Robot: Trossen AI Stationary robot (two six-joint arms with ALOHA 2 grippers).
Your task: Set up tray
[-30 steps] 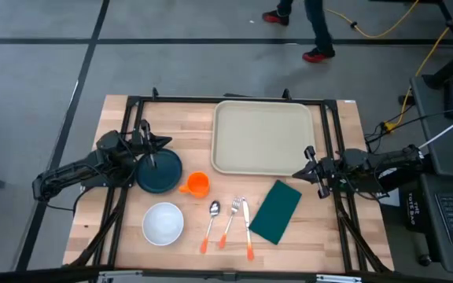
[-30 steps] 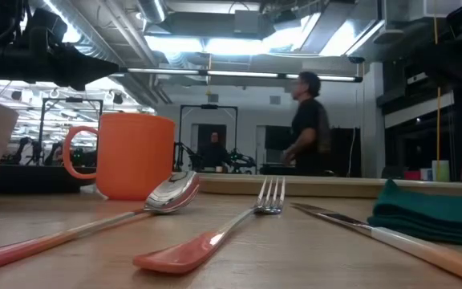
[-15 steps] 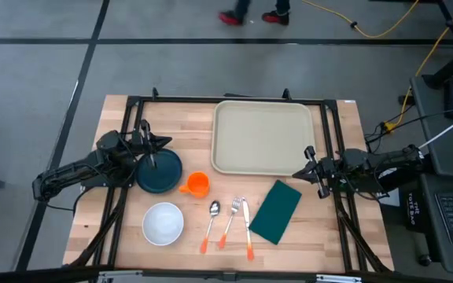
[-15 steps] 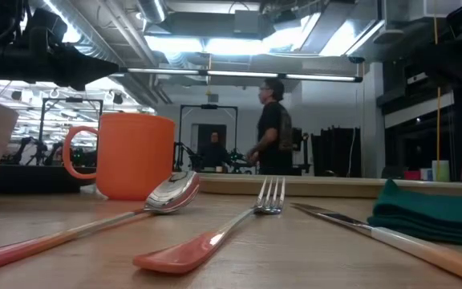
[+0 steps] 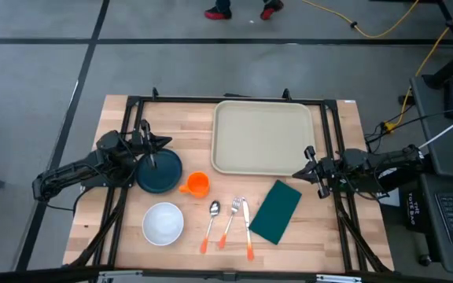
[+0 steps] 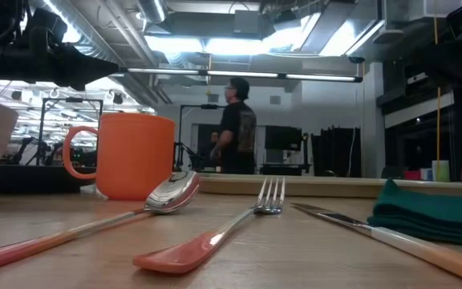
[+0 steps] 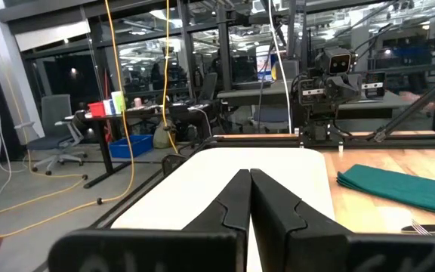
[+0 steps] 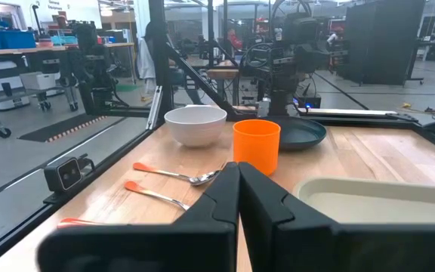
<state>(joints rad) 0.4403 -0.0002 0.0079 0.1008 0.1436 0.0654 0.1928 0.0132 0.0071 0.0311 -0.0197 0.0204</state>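
The beige tray (image 5: 262, 137) lies flat at the table's far middle, with nothing on it. In front of it rest a dark teal plate (image 5: 160, 171), an orange cup (image 5: 198, 185), a white bowl (image 5: 163, 223), a spoon (image 5: 211, 222), a fork (image 5: 230, 220), a knife (image 5: 247, 229) and a folded green napkin (image 5: 275, 211). My left gripper (image 5: 152, 144) is shut and held level above the plate's far left rim. My right gripper (image 5: 300, 172) is also shut and level, just off the tray's near right corner. Neither touches anything.
A black metal frame (image 5: 234, 100) runs along the table's far edge and down both sides. Bare wood lies between the tray and the cutlery. A person (image 6: 235, 124) walks in the room beyond the table.
Both arms have kept still and nothing on the table has moved. The person beyond the table's far edge has walked toward the left.
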